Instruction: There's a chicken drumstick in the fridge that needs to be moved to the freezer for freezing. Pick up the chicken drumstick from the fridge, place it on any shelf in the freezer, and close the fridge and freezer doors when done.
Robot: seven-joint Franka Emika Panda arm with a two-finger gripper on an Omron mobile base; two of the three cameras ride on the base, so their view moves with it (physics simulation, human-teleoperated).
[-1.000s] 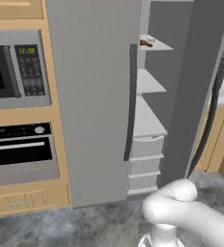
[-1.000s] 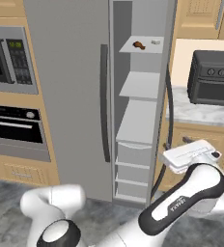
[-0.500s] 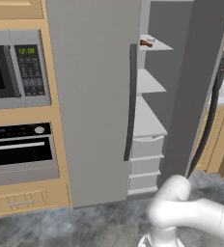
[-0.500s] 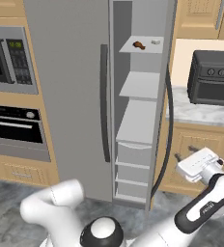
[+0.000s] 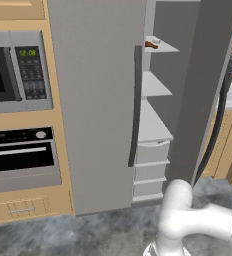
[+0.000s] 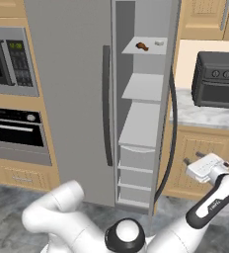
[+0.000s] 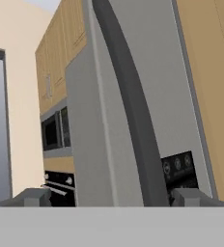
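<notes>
Drumstick on top fridge shelf, right door ajar, gripper low at the door handle.

Chicken drumstick [image 6: 142,47]: small, brown, darker at one end, lying flat on the top shelf [image 6: 146,49] of the open fridge compartment; in the left base view [image 5: 151,45] it sits near the shelf's front edge. Long axis runs roughly 10 to 4 o'clock in the right base view; which end is the bone I cannot tell at this size. A small pale item [image 6: 159,43] lies just beside it, at its 2 o'clock, apart from it. Fridge door [image 5: 208,90] stands open; its dark curved handle [image 7: 133,116] fills the middle of the hand view. Gripper [image 7: 111,197] faces that handle, jaws spread wide, one on each side, holding nothing. Freezer door [image 6: 72,94] is closed.
</notes>
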